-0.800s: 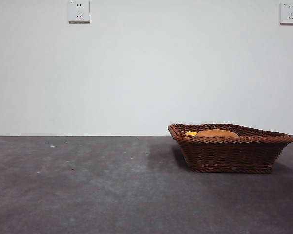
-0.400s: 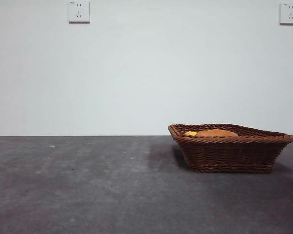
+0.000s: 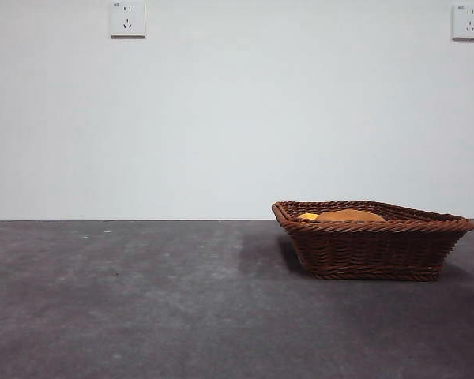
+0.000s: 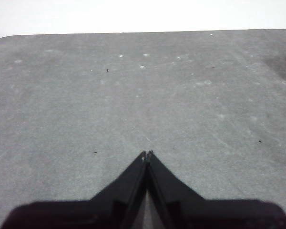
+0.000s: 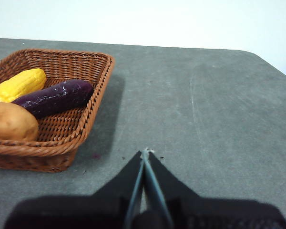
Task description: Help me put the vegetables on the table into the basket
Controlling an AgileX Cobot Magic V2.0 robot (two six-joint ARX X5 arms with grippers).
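Right wrist view: potato [image 5: 12, 121], eggplant [image 5: 55, 98], corn [image 5: 19, 84] all seen inside basket [image 5: 93, 114] — task judged done. Left gripper [image 4: 147, 153] and right gripper [image 5: 145, 151] closed, nothing held. Vegetables judged light, smooth (slippery); best gripped mid-body.

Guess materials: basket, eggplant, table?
Basket: woven wicker, reddish-brown, braided rim and visible weave. Eggplant: probably moulded plastic or foam, dark purple skin with pale scuffs and a dull sheen. Table: matte dark grey, speckled, possibly a mat or laminate; can't tell which.
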